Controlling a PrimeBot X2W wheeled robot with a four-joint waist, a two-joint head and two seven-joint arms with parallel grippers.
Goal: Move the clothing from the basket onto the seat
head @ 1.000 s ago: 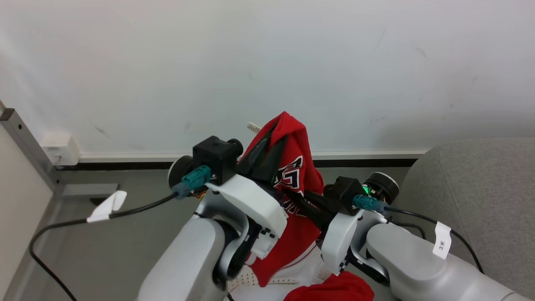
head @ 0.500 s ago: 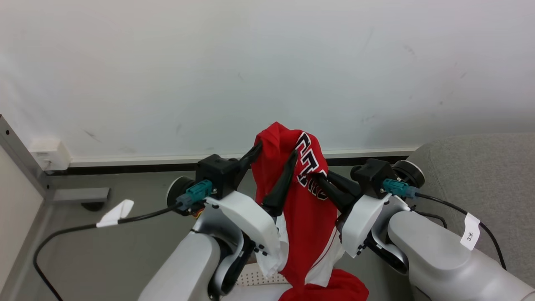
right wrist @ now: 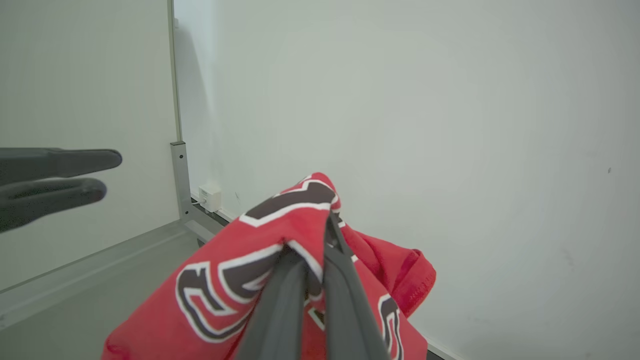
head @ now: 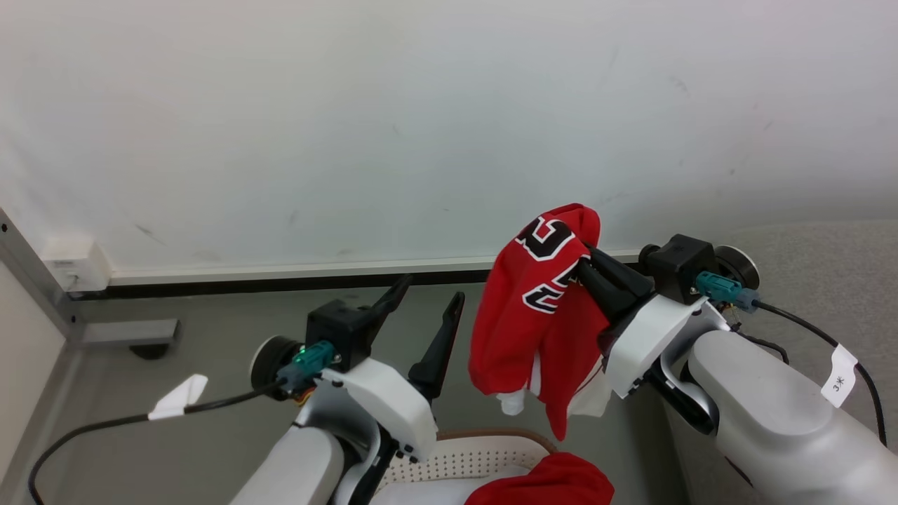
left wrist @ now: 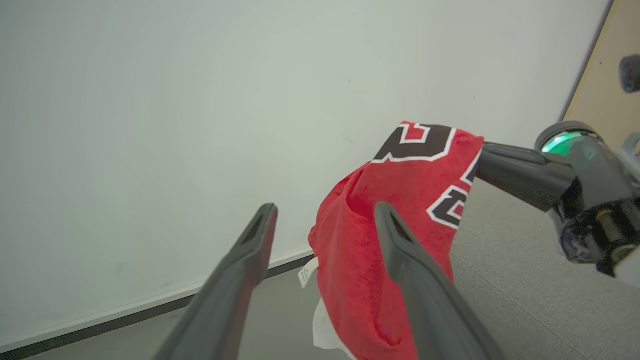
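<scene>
The red fabric jersey with black-and-white lettering (head: 540, 315) hung bunched from the right gripper (head: 586, 261), fingers pinching a fold, at one o'clock from the white perforated plastic basket (head: 463, 459). The left gripper (head: 433, 290) stood with fingers spread at the jersey's nine o'clock.

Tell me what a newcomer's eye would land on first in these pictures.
A red jersey with black-and-white lettering hangs in mid-air at centre right, pinched in the right gripper, its jaws shut on the cloth. To its left the left gripper stands with jaws open and empty. Below, a second red garment lies in the white basket, and the grey seat sits at the far right.
</scene>
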